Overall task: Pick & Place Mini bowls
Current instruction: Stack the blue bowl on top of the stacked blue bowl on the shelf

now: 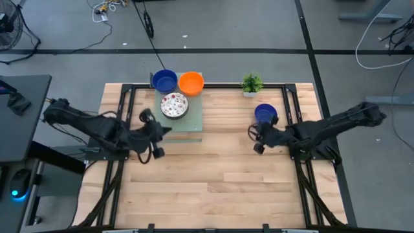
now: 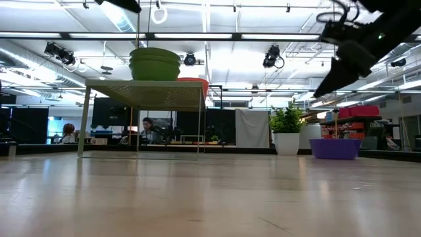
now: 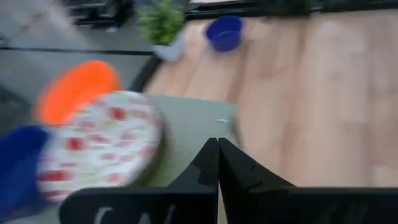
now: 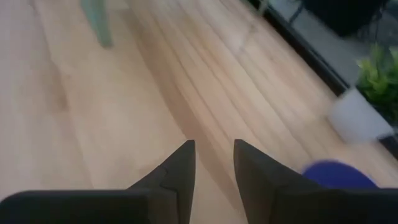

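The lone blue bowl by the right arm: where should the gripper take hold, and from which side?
Probably by the rim. The blue bowl sits upright and open on the table, apart from the potted plant. The right gripper, fingers slightly parted, is just beside it, so dropping one finger inside the near wall from above looks simplest.

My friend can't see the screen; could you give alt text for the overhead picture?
Two dark robot arms reach over a wooden table. Blue, orange and speckled white bowls sit on a pale raised stand by the left end effector; another blue bowl and a potted plant sit near the right end effector.
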You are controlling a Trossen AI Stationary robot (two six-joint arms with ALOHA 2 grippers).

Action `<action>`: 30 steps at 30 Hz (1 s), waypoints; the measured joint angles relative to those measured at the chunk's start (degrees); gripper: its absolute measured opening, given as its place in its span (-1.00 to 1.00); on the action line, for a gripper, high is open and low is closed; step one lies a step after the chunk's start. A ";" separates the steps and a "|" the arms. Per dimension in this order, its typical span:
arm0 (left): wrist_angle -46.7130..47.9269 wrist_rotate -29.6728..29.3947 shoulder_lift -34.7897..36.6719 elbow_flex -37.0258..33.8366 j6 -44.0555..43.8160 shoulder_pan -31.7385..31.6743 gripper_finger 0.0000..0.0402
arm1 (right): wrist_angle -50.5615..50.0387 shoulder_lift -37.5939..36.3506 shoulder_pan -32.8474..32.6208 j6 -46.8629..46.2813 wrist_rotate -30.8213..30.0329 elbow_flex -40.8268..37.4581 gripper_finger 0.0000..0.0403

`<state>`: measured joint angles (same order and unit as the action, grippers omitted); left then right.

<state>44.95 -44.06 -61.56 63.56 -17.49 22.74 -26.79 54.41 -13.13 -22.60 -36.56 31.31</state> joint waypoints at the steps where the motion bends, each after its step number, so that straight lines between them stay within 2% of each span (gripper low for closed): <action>1: -3.51 1.08 0.64 -2.75 0.07 0.57 -0.99 | -1.52 -0.95 2.05 0.58 1.76 0.00 -0.44; 6: -21.50 4.42 1.32 -12.77 3.10 3.29 -0.99 | -7.08 -2.90 14.00 4.85 11.49 0.00 -0.42; 9: -27.84 5.37 1.29 -15.97 4.95 4.66 -0.99 | -8.07 -1.95 21.62 6.99 15.08 -0.02 -0.32; 14: -28.61 5.32 1.22 -17.17 5.07 6.81 -0.99 | -7.86 1.76 33.70 11.55 21.01 -0.04 -0.09; 17: -28.77 5.34 1.22 -17.17 5.08 8.10 -0.99 | -5.01 5.18 38.52 14.06 25.69 -0.04 0.01; 20: -28.80 5.34 1.22 -17.17 5.08 9.12 -0.99 | -1.65 9.38 40.70 16.34 29.07 -0.07 0.05; 24: -28.81 5.34 1.22 -17.17 5.17 9.79 -0.99 | 1.62 14.48 41.14 17.40 29.58 -0.09 0.02; 30: -28.79 5.34 1.22 -17.17 5.11 9.77 -0.99 | 3.16 17.71 40.77 18.45 30.19 -0.09 -0.22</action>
<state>16.17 -38.72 -60.34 46.39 -12.38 32.51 -23.64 72.12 27.65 -4.15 -6.37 31.22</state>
